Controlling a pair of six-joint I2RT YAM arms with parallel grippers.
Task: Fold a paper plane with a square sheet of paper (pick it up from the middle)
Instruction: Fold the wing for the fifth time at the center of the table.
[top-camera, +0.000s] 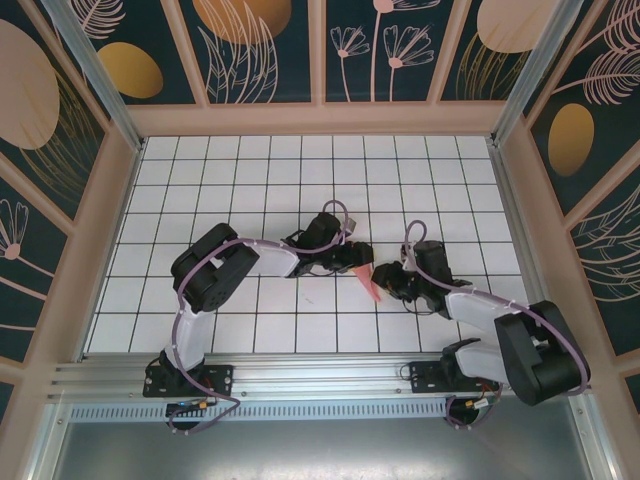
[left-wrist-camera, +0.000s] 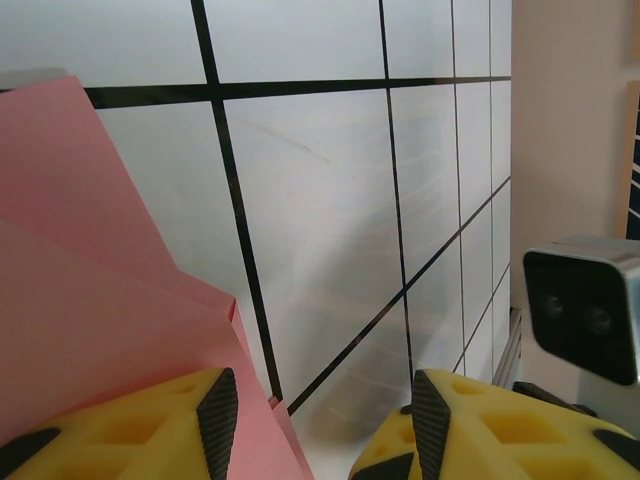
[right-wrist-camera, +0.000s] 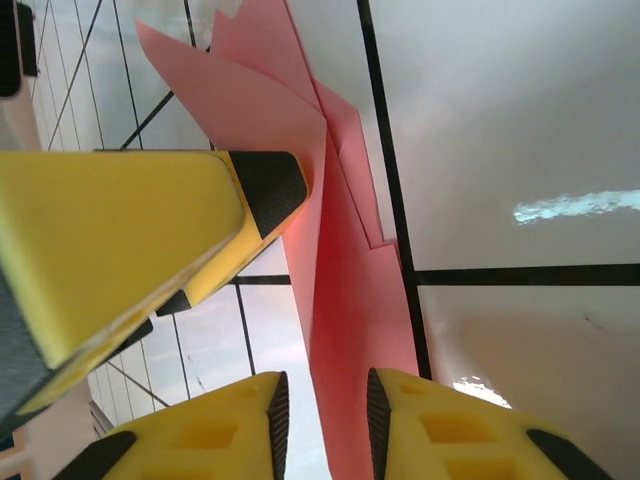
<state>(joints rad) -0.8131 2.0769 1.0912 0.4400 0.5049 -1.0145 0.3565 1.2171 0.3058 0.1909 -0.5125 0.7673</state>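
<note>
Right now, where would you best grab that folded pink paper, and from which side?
Pinch the paper plane across its long centre fold, where the layers stack, coming in from the narrow end that lies between the jaws of the right gripper. Its flaps splay loose further along, so they would probably bend.

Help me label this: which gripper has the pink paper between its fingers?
The right gripper: the folded paper runs through its narrow finger gap. On the left gripper the fingers stand wide, paper beside one, table between them.
</note>
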